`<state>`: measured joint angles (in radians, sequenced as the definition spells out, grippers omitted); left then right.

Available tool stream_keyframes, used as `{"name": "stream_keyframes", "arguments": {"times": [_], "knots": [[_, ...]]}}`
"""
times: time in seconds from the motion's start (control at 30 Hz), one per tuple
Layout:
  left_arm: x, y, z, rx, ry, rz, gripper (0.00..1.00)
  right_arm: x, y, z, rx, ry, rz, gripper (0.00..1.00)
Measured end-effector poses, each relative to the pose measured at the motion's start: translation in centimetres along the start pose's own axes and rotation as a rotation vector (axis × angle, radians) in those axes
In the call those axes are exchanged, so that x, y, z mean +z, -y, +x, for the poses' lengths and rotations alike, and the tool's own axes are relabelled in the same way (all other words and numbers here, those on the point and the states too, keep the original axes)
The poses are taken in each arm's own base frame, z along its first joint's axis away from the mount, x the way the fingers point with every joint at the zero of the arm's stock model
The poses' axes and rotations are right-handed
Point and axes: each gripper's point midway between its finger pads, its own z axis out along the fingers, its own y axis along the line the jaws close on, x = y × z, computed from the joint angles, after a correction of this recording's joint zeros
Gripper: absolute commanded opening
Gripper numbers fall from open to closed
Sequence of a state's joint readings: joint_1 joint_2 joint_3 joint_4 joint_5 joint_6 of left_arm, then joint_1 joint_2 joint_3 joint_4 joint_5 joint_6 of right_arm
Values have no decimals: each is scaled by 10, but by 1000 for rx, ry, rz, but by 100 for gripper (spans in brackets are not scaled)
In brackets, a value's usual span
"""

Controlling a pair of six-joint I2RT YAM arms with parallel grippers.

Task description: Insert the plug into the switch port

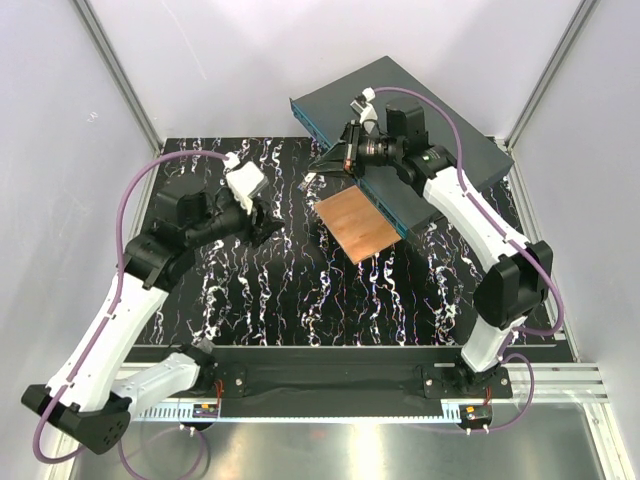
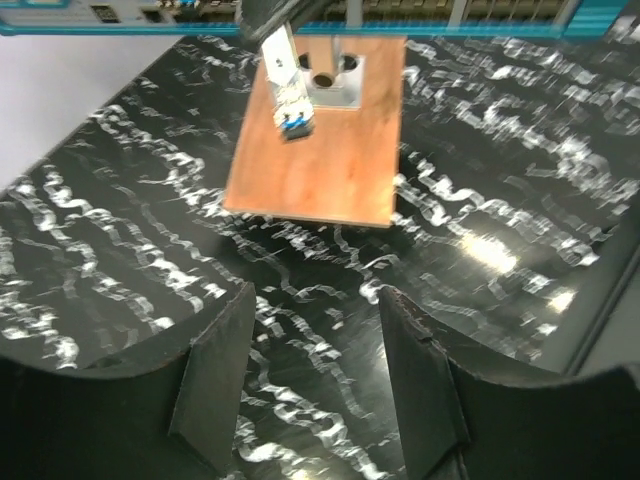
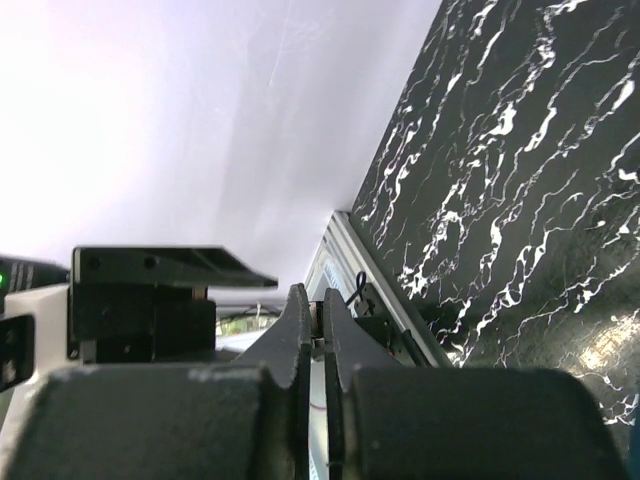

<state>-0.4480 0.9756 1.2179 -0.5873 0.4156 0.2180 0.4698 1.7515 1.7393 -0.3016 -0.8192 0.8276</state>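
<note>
Held the plug [image 2: 285, 95] pinched tight in the right gripper [image 3: 311, 296] above the wooden board [image 2: 320, 170], long axis slanting down and away from the switch ports [image 2: 400, 10] just behind, with the left gripper [image 2: 315, 300] parted, empty, farther off.

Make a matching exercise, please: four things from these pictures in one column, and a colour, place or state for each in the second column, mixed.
1. plug
2. wooden board
3. left fingers
4. switch ports

A. in a teal-blue face
B. apart, nothing between them
C. flat on the table
D. gripped by the right fingers

Pairs: 1-D, 2-C, 3-B, 4-A
</note>
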Motion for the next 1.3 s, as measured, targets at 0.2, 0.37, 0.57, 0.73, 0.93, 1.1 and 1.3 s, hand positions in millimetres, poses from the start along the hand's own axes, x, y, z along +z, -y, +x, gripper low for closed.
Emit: {"name": "stream_keyframes", "arguments": {"times": [0.2,0.37,0.57,0.73,0.93,1.1,1.3], "knots": [[11,6,-4,-92,8,14,53,7,5,3,23,14,27,0],[22,3,-5,-122,8,8,47,17,-5,17,25,-16,13,0],[27,-2,-7,-147,13,-18,40,24,-14,26,10,-36,-10,0],[28,-6,-10,-151,28,-36,35,27,-18,32,6,-48,-19,0],[30,-10,-11,-161,31,-53,25,28,-19,32,3,-47,-22,0],[32,-12,-10,-162,25,-69,24,29,-17,31,3,-35,-12,0],[34,-15,-8,-155,17,-100,31,32,-19,33,12,-37,-11,0]]}}
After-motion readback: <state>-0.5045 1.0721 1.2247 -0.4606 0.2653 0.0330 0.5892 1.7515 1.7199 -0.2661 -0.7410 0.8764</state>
